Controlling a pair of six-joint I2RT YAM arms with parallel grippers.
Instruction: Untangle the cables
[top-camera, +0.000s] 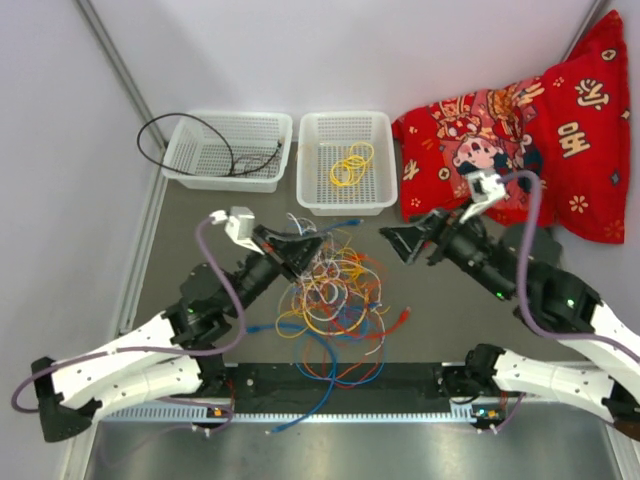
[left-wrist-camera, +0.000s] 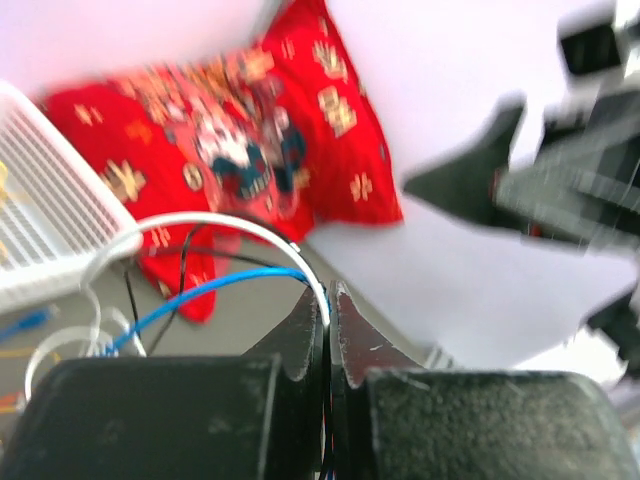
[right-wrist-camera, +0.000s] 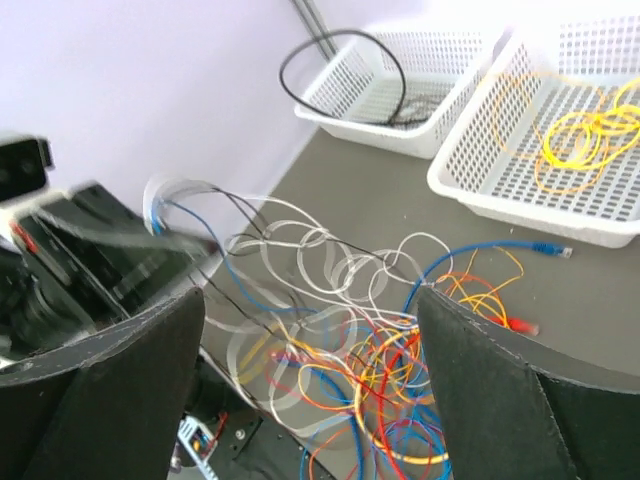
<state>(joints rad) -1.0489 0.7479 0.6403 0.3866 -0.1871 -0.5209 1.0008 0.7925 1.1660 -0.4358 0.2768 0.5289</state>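
Top external: cables (top-camera: 330, 300) (blue ones) overhang table (top-camera: 425, 315) edge.

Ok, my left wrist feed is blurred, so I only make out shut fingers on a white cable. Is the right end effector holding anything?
Observer: No. The right end effector is wide open and empty, right of the tangle.
Operator: Anything in the baskets?
Observer: A yellow cable lies in the right-hand basket; a black cable drapes over the rim of the left-hand basket.
Operator: Where does my cable lead?
Observer: The white cable runs in loops from the left end effector down into the tangle.
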